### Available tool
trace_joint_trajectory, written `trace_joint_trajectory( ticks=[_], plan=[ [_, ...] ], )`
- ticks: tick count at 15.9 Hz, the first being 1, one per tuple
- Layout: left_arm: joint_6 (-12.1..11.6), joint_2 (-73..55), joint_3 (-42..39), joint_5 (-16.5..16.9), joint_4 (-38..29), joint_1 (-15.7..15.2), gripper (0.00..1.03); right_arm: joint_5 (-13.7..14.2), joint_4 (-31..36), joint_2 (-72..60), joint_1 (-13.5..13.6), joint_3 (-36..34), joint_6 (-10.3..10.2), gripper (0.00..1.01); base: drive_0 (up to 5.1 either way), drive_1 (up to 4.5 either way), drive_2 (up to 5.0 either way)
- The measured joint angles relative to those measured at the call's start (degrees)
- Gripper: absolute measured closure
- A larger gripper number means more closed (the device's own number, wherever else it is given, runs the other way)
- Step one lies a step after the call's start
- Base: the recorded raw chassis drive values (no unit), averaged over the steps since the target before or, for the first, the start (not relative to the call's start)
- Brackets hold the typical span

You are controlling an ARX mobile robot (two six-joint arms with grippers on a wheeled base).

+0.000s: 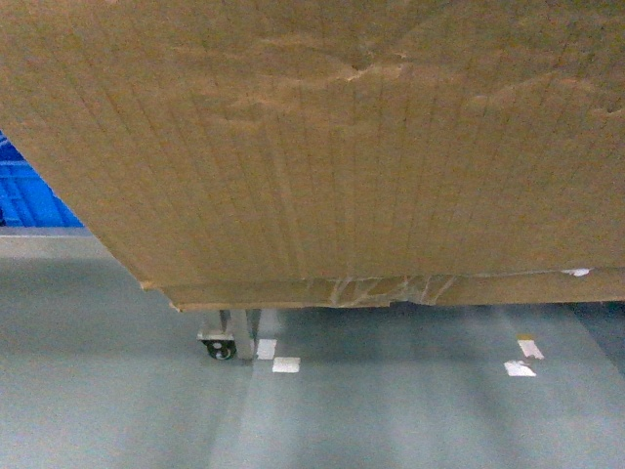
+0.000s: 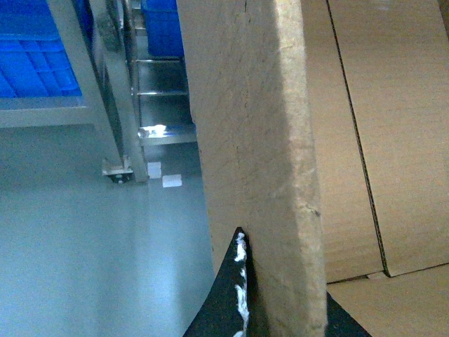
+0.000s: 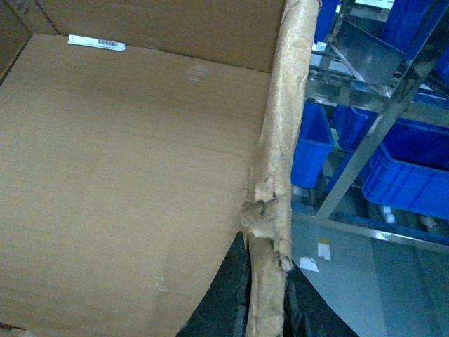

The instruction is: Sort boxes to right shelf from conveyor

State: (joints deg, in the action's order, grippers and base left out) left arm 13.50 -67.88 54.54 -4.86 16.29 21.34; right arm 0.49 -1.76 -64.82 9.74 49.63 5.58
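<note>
Now | brown carton: ragged rim, taped seam | left hand, right hand: clamped on walls

A large brown corrugated cardboard carton filled the head view, raised above the grey floor, clear tape crinkled along its bottom seam; its ragged torn wall edge stood upright.

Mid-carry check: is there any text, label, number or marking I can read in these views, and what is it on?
No text is readable in any view.
White barcode sticker on the inside of the cardboard box: bars show, but any digits are too small and blurred to read.
White tape pieces on the floor: blank, no writing seen.
Blue bins: no label visible.
</note>
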Motion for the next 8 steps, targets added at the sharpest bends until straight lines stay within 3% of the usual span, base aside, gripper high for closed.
trace_joint_trajectory(
  ticks=[3,7,8],
  plan=[
    [0.0,0.0,0.0,0.1,0.2,0.0,0.99,0.0,0.0,0.0,0.0,0.0,0.0,0.97,3.4,0.86,-4.4],
    [0.0,-0.2,0.0,0.0,0.0,0.2,0.99,0.2,-0.1,-0.1,0.0,0.0,0.0,0.97,0.2,0.17,0.2],
    [0.0,-0.2,0.0,0.0,0.2,0.2,0.99,0.2,-0.1,-0.1,0.0,0.0,0.0,0.97,0.2,4.52,-4.1]
  ],
)
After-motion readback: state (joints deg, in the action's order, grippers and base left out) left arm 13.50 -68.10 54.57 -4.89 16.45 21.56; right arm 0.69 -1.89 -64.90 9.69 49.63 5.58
